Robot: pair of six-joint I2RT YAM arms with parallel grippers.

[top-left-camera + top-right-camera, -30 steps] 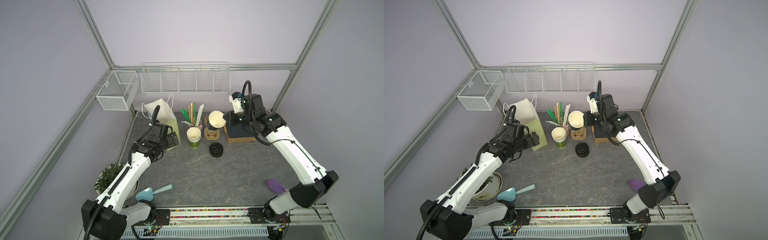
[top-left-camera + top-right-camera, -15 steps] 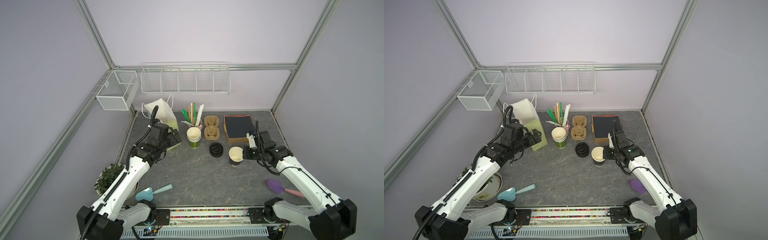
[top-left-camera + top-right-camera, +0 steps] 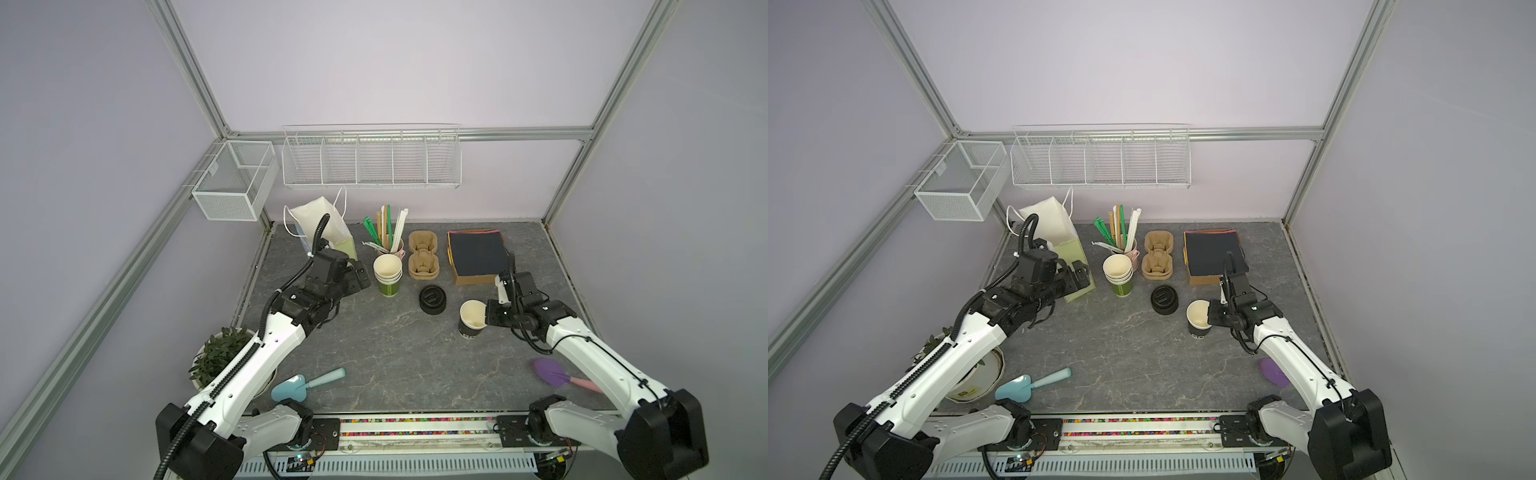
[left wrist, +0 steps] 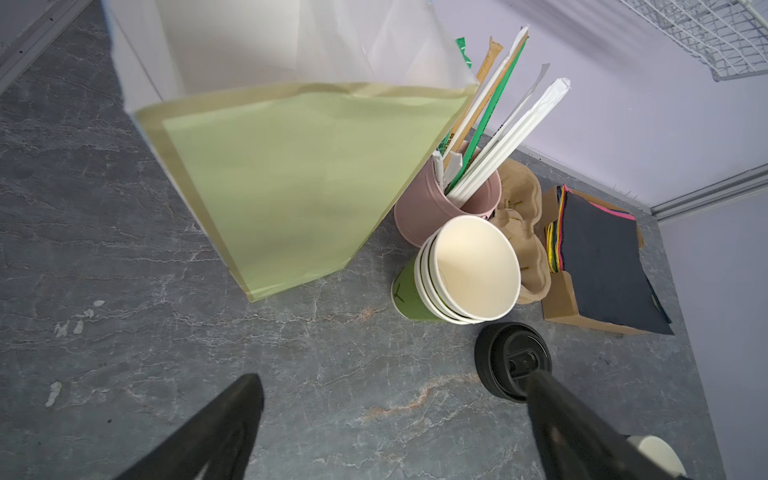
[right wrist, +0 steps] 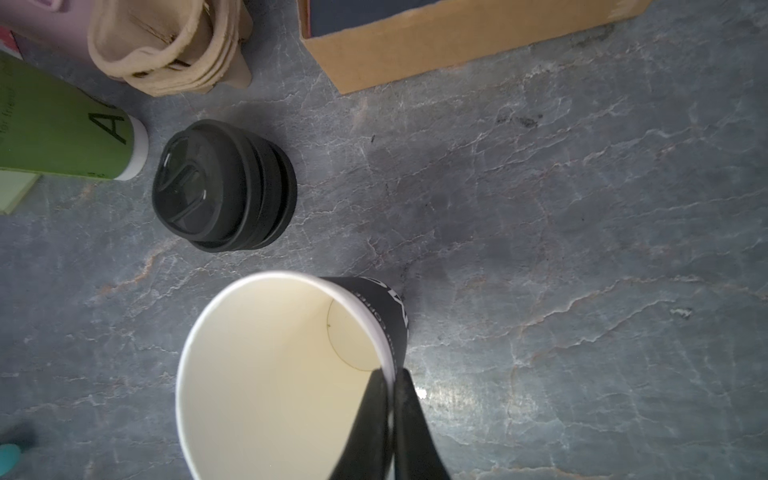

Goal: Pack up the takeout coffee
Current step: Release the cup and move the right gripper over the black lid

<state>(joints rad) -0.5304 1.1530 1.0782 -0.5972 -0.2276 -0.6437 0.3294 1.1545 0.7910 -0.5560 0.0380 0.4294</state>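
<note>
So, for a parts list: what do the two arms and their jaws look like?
Both have white links and black joints. The left arm carries a ribbed black cable conduit; the right arm, thin black cables. Jaws are slim, black, tapered.

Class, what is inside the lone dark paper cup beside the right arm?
Nothing: the dark paper cup shows a bare cream wall and round bottom. The right tool pinches its rim, one finger inside, hiding a strip of wall.

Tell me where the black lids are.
In both top views the lids sit mid-table, in front of the carriers, between the cup stack on the left and the single cup on the right.
</note>
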